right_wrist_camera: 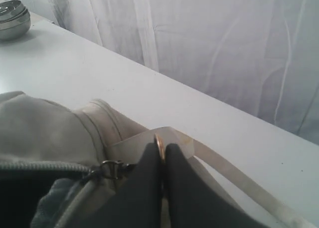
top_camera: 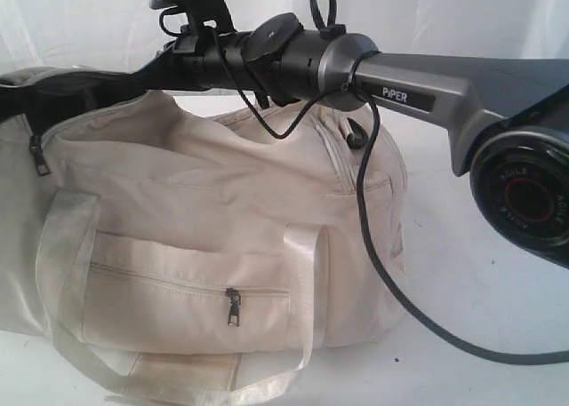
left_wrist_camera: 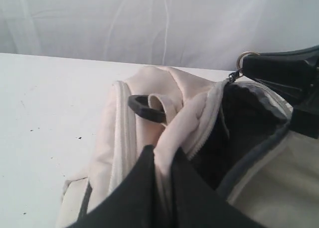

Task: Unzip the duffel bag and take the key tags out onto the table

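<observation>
The cream duffel bag (top_camera: 196, 219) lies on the white table (top_camera: 480, 255), its top zipper partly undone over a dark inside (left_wrist_camera: 239, 128). In the left wrist view my left gripper (left_wrist_camera: 162, 155) is shut on a fold of the bag's cream fabric beside the zipper (left_wrist_camera: 124, 133), near a black loop (left_wrist_camera: 145, 108). My right gripper (right_wrist_camera: 160, 149) is shut on the coppery ring (right_wrist_camera: 159, 142) of the dark zipper pull (right_wrist_camera: 110, 169) at the bag's end. That gripper (left_wrist_camera: 249, 66) also shows across the opening. The right arm (top_camera: 293, 55) lies across the bag. No key tags show.
A metal bowl (right_wrist_camera: 14, 19) stands far off on the table (right_wrist_camera: 75, 63). A black cable (top_camera: 391, 282) hangs from the arm down over the bag's end. The arm's big joint (top_camera: 524, 193) fills the right. A white curtain (left_wrist_camera: 159, 23) backs the scene.
</observation>
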Tool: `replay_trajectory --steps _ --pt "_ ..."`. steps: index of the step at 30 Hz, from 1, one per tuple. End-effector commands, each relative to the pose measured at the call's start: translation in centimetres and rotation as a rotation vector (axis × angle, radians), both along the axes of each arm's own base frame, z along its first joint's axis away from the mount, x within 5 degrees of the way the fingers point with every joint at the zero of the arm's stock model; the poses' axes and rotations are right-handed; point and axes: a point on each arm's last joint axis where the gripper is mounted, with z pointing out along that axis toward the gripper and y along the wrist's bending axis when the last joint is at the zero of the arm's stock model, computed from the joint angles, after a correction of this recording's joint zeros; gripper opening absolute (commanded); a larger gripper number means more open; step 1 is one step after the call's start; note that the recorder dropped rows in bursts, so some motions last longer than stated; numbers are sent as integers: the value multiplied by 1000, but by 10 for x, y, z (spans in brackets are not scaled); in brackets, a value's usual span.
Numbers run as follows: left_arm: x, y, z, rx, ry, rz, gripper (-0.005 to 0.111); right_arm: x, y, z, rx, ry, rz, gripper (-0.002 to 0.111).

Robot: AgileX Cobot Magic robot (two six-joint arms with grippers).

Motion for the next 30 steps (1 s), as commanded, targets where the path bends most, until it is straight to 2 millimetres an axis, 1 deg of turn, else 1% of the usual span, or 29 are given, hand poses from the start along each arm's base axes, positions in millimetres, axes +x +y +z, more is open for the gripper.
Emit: replay_trajectory --steps 1,2,4,6,8,11,14,15,16,17,19,21,22,23,24,25,26,27,28,30 --pt "-4 22 16 26 -82 219 0 20 -18 3 8 -42 -100 0" --pt "-4 26 16 25 -86 268 0 19 -18 4 7 -35 -83 0" --pt "-5 31 17 51 -91 313 0 15 -16 6 3 -17 -43 0" --pt "-5 31 17 128 -91 297 0 10 -15 11 1 -8 -3 0" --pt "-5 31 17 169 -90 276 0 7 -16 16 -1 -8 19 0" --pt "-4 28 16 242 -88 229 0 -1 -16 29 -1 -6 77 0" --pt "-4 22 15 306 -89 140 0 -10 -18 41 -15 -8 146 0" --pt "-4 17 15 330 -91 74 0 -15 -18 46 -32 -13 181 0" --pt "-4 16 14 338 -93 56 0 -17 -19 48 -33 -10 195 0" --pt "-4 10 14 353 -100 -20 0 -20 -19 51 -36 -2 219 0" --pt "-5 3 13 351 -106 -101 0 -25 -19 54 -40 15 262 0" --pt "-6 -1 13 414 -120 -161 9 -29 -19 55 -47 30 295 0" --pt "-6 -2 13 438 -126 -181 22 -30 -19 56 -47 32 304 0" --pt "-7 -3 12 440 -128 -193 30 -31 -19 56 -48 33 306 0" --pt "-7 -3 12 447 -130 -202 48 -31 -20 58 -48 30 309 0" --pt "-7 -4 12 447 -130 -204 58 -32 -20 59 -47 29 311 0" --pt "-7 -4 12 446 -130 -206 72 -33 -21 62 -45 26 315 0" --pt "-7 -5 12 442 -132 -217 77 -34 -21 65 -43 23 319 0" --pt "-8 -7 12 437 -134 -239 79 -35 -22 67 -41 20 321 0" --pt "-10 -13 12 422 -142 -305 79 -37 -23 73 -36 12 325 0"
